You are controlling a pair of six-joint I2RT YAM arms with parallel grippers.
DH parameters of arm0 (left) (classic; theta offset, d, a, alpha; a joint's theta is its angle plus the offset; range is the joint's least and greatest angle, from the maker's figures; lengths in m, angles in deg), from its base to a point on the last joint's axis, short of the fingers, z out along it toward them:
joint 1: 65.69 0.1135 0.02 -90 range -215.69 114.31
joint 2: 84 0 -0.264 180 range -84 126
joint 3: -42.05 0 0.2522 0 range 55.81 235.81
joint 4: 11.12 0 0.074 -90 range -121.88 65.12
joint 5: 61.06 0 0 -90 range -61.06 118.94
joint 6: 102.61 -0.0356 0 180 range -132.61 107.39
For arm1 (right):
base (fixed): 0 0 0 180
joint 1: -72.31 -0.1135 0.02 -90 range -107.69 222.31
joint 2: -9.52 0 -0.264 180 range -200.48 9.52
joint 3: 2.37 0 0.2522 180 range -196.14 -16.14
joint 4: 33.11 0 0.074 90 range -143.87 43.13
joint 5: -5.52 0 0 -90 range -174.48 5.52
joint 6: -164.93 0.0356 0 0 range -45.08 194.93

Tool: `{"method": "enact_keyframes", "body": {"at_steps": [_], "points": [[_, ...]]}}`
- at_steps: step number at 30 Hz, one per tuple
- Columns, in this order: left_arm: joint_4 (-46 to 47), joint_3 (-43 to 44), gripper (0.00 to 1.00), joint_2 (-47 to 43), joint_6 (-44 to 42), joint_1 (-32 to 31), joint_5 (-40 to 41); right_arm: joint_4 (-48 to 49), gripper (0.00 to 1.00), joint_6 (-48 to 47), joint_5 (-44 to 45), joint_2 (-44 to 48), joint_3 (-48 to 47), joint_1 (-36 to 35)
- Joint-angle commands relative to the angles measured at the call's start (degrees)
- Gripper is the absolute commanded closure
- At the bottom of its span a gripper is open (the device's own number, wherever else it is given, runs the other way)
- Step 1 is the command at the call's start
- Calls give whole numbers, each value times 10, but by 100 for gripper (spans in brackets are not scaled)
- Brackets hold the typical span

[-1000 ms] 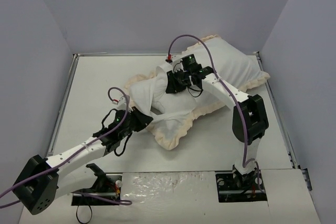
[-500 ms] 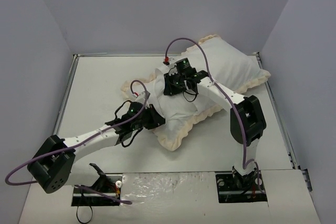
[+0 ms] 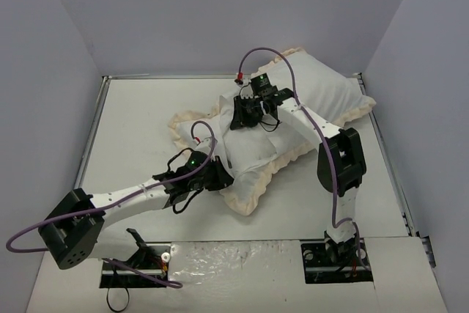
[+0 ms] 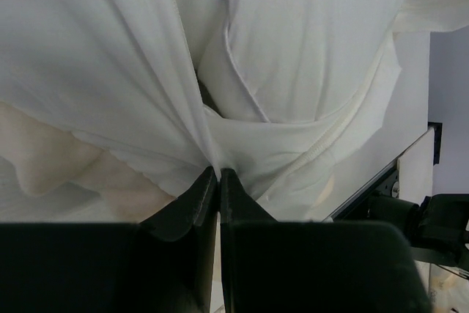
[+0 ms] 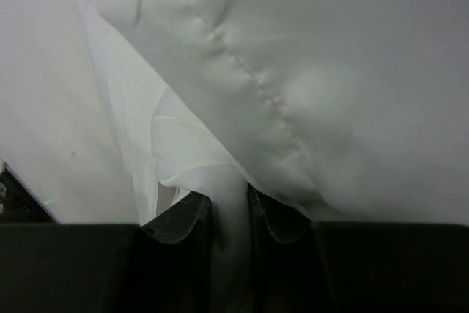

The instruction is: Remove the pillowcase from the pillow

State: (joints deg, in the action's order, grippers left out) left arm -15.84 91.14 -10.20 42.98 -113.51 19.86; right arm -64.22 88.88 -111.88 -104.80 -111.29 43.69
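White worktop [image 3: 132,122] fills the floor of a booth with pale lilac walls [image 3: 220,12], both arm bases at its near edge. Nearest, the left arm [image 3: 139,197] reaches in from the near left corner towards the middle. Its jaws are pressed together on a thin fold of the pillowcase [image 3: 256,155], and in the wrist view the dark fingers [image 4: 183,207] meet with white cloth drawn taut into the tips. Overlapping white flaps part just beyond, leaving a small dark gap.

The pillowcase lies white face up and slantwise. Its long axis runs from the middle of the worktop, where a cream frill [image 3: 245,199] points at the near edge, up to the far right corner. The pillow fills it from within; no bare part of it can be told from the white cover.

Farther back, the right arm [image 3: 315,126] bends over the cover. Its jaws stand narrow, with a roll of white cloth held between the fingers [image 5: 176,218]. Beyond that the plump far end rests by the far right corner.
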Motion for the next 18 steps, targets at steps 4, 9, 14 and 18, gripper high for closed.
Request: {"method": "enact_keyframes", "body": {"at_steps": [4, 9, 14, 18], "points": [[-190, -7, 98, 16, -33, -64, -167, 187, 100, 24, 66, -20, -63, 73], [-249, -3, 98, 7, -58, -68, -183, 188, 100, 32, 59, -24, -51, 85], [-250, -13, 98, 0, -56, -76, -195, 189, 100, 45, 59, -23, -63, 89], [-258, -21, 98, 0, -54, -89, -199, 189, 100, 47, 63, -29, -80, 96]]}}
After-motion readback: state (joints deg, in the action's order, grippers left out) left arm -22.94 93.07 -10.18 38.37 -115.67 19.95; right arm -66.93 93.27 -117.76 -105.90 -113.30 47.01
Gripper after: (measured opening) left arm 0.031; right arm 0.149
